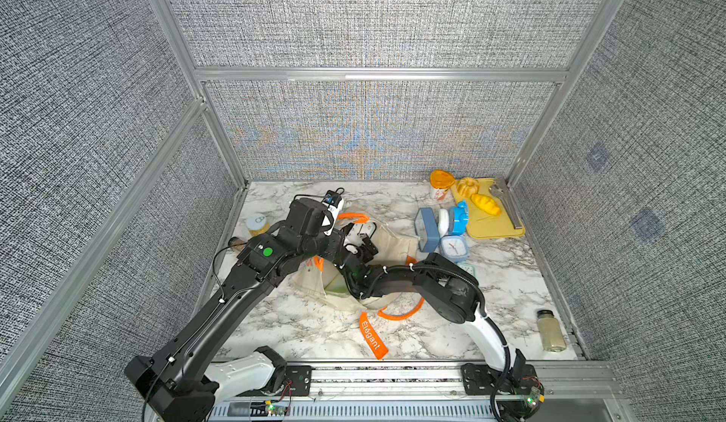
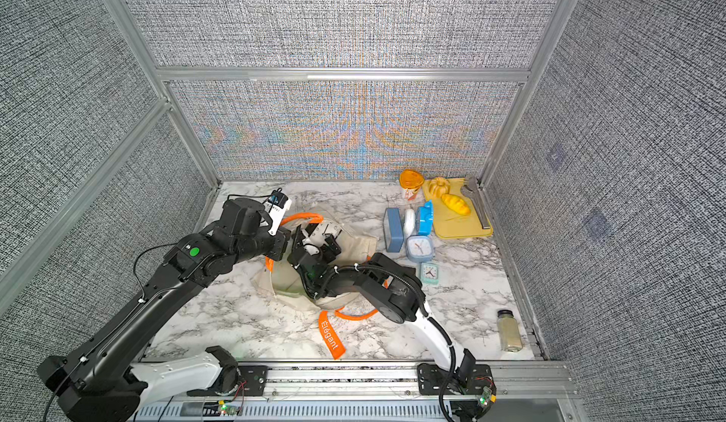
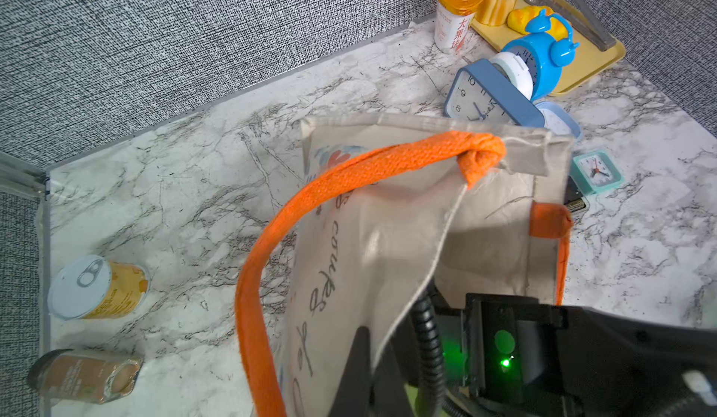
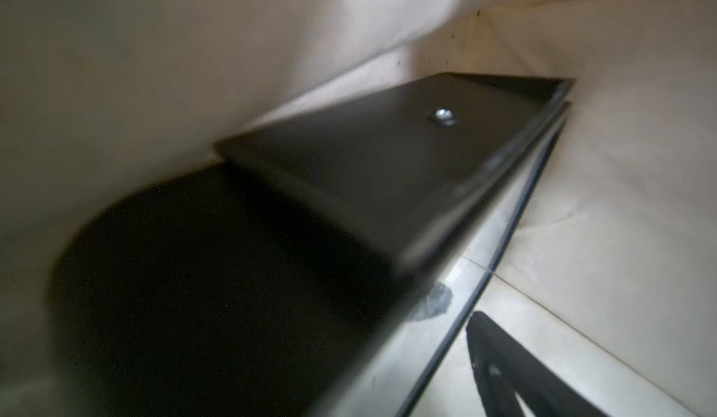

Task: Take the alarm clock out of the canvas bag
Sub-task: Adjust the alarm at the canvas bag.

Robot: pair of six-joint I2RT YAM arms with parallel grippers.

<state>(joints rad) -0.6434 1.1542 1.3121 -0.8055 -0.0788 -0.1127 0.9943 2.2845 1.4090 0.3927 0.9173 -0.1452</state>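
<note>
left gripper (image 1: 363, 244), fingers together and pinched on the canvas near the rim of the cream canvas bag with orange handles (image 1: 395, 243), holds that edge up off the white marble-patterned table (image 1: 314, 329) so that the mouth gapes; the knotted orange handle (image 3: 349, 170) arches across the left wrist view for the same reason. right gripper (image 4: 349, 318) is sunk through this opening, its arm lying low over the canvas, evidently to reach the contents. its fingers stand wide apart: 1 black finger (image 4: 500, 360) shows against the cloth, and the other is only a dark blur. between them lies what is probably the alarm clock (image 4: 407, 155), a black flat slab with a bright screw and a glossy edge. on that reading the task's thing sits deep inside the bag, with no grip on it visible. in both top views the right gripper and the bag's interior are hidden under canvas and arm links. the orange "elegant" tag (image 1: 371, 335) trails toward the near edge. at least 4 other clocks stand outside beside the yellow plastic tray (image 1: 499, 229), among them a blue rectangular clock (image 1: 426, 229) and a blue twin-bell clock (image 1: 459, 217). a small mint clock (image 3: 595, 170) is half covered by the right arm in a top view.
</note>
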